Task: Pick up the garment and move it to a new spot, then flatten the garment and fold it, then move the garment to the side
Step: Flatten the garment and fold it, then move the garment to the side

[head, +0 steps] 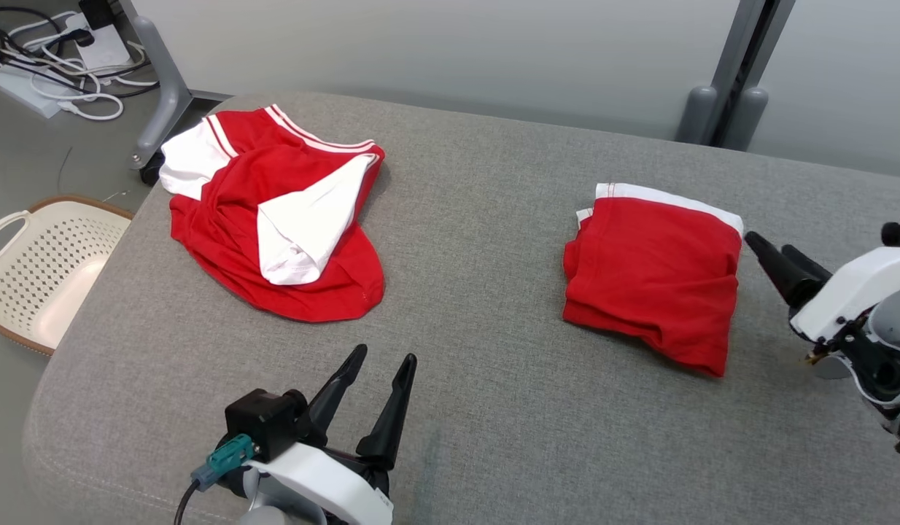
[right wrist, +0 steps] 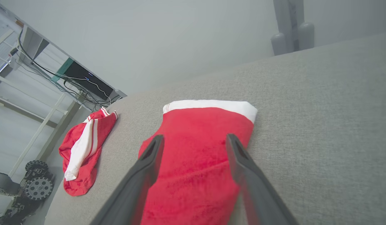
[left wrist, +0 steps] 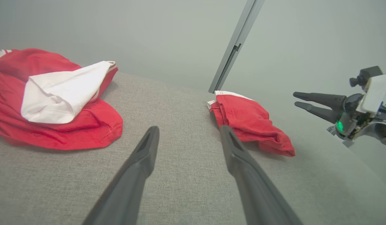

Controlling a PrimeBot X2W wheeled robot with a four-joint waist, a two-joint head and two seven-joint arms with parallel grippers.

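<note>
Head view first. Two red-and-white pieces on the grey padded table (head: 494,423). On the right half, folded garment (head: 654,284), squared into a neat packet with the white band along the far edge. Well apart on the far left, crumpled garment (head: 275,226), bunched up with a white panel flopped across the top. Just beside the packet's right edge, right gripper (head: 767,244), fingers a little apart, clamped on nothing. Low at the near edge between the two pieces, left gripper (head: 384,355), fingers spread wide, also holding nothing. Down on the floor off the table's left end, pale basket (head: 41,270), with cables (head: 63,73) beyond.

Left wrist view next. Same spread fingers pointing out over bare cloth, aimed at the gap between the pieces, with the crumpled one to the left and the folded one ahead to the right. Probably parked back there to stay out of the other arm's way. Off to the right, the other gripper with tips visibly parted.

Right wrist view last. Looking along its own two fingers at the folded packet, red cloth showing between and under them. No pinch on it as far as can be told: fingers wide, cloth lying flat on the table. Crumpled piece small at the far left end.

Best guess on progress: fold done, packet already off to the side. Next candidate looks like the crumpled heap. Worth grabbing by an outer edge rather than the loose white flap, or risk lifting only one layer.
</note>
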